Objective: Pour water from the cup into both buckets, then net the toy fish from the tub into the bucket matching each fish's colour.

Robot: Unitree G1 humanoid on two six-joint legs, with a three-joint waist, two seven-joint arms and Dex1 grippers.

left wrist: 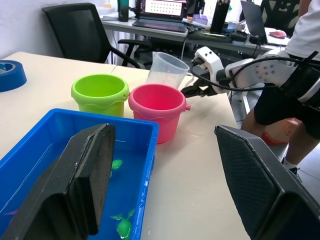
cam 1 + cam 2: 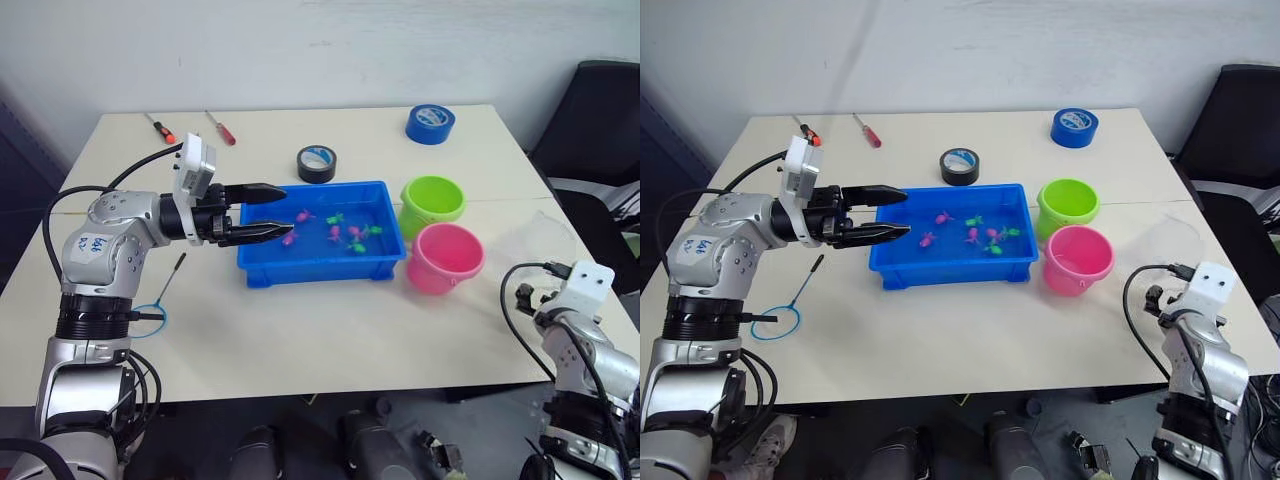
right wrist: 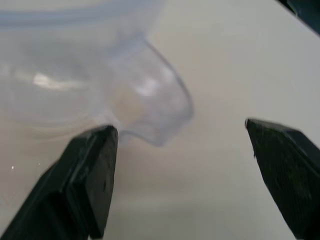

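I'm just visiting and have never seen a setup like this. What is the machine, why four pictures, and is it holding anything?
It is a two-armed humanoid robot. Two pictures come from cameras in its head, looking down at a table; the other two come from a camera on each wrist.

On the table: a blue tub of water with tiny pink and green toy fish, a green bucket, a pink bucket, a clear cup, a small net, two tape rolls and two screwdrivers.

The left gripper is open at the tub's edge, holding nothing. The right gripper is open beside the cup, not gripping it.
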